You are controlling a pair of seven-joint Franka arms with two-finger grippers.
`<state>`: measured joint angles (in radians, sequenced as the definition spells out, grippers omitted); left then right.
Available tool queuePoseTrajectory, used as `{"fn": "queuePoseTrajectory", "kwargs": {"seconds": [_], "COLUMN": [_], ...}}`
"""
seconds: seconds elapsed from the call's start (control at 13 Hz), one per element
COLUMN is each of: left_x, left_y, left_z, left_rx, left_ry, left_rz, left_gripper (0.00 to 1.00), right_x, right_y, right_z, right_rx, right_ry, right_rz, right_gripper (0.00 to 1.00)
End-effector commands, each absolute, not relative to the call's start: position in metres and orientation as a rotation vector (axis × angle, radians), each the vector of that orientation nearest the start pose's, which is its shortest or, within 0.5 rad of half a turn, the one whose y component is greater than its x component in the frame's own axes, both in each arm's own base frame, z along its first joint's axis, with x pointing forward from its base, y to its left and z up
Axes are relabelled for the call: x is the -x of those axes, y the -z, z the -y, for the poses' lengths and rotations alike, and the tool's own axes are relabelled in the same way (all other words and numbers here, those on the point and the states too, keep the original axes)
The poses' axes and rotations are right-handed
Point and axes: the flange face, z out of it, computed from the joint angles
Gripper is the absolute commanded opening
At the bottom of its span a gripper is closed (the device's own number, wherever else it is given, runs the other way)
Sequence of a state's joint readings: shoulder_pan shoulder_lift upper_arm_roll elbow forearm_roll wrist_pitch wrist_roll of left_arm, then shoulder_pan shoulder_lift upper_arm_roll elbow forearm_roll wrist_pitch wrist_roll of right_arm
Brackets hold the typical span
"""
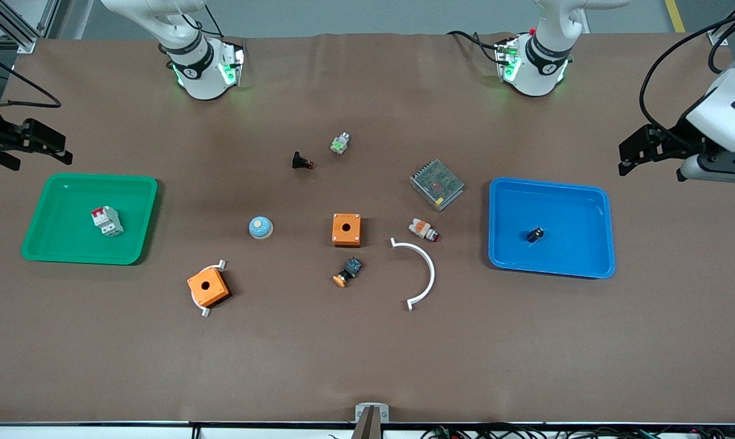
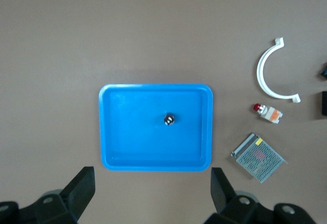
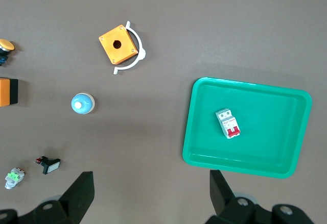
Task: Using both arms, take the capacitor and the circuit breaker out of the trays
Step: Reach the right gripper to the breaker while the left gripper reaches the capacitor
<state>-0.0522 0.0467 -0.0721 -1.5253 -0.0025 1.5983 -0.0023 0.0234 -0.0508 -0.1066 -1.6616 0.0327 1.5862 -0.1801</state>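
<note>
The capacitor [image 1: 534,234], a tiny black cylinder, stands in the blue tray [image 1: 581,207] toward the left arm's end of the table; it also shows in the left wrist view [image 2: 169,119]. The breaker [image 1: 106,221], a white-grey block with red levers, lies in the green tray [image 1: 63,195] toward the right arm's end; it also shows in the right wrist view [image 3: 228,123]. My left gripper [image 1: 624,158] [image 2: 152,191] is open and empty, raised over the table beside the blue tray [image 2: 122,101]. My right gripper [image 1: 44,163] [image 3: 152,193] is open and empty, raised beside the green tray [image 3: 265,96].
Between the trays lie two orange boxes [image 1: 346,229] [image 1: 208,286], a blue-white dome [image 1: 261,227], a white curved bracket [image 1: 421,274], a metal mesh unit [image 1: 437,184], a white-orange button part [image 1: 423,230], a black-blue switch [image 1: 348,272], a black button part [image 1: 301,161] and a green-white part [image 1: 340,143].
</note>
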Motion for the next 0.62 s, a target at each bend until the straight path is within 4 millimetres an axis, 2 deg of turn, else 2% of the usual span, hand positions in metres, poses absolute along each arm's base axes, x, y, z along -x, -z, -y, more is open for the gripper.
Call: {"fn": "queuePoseTrajectory", "kwargs": {"seconds": [0.0,0.15,0.38,0.54], "left_x": [-0.581,-0.591,-0.603,-0.606], "left_y": [-0.582,-0.546,-0.493,-0.449], "left_z": [0.069,0.066,0.067,0.069], "left_rx": [3.145,3.140,3.129,3.131], "left_ry": [-0.097,-0.215,-0.338,-0.346], "left_rz": [-0.178,-0.163,-0.159,-0.160], "left_gripper": [1.00,1.00,1.00,1.00], "right_x": [-0.542,-0.543,-0.539,-0.532], "right_y": [-0.589,-0.559,-0.499,-0.463], "right_z": [0.073,0.087,0.117,0.135], "right_rx": [3.084,3.080,3.077,3.099], "right_ry": [-0.042,-0.032,0.028,0.069], "right_rz": [0.199,0.272,0.412,0.407], "right_gripper": [1.00,1.00,1.00,1.00]}}
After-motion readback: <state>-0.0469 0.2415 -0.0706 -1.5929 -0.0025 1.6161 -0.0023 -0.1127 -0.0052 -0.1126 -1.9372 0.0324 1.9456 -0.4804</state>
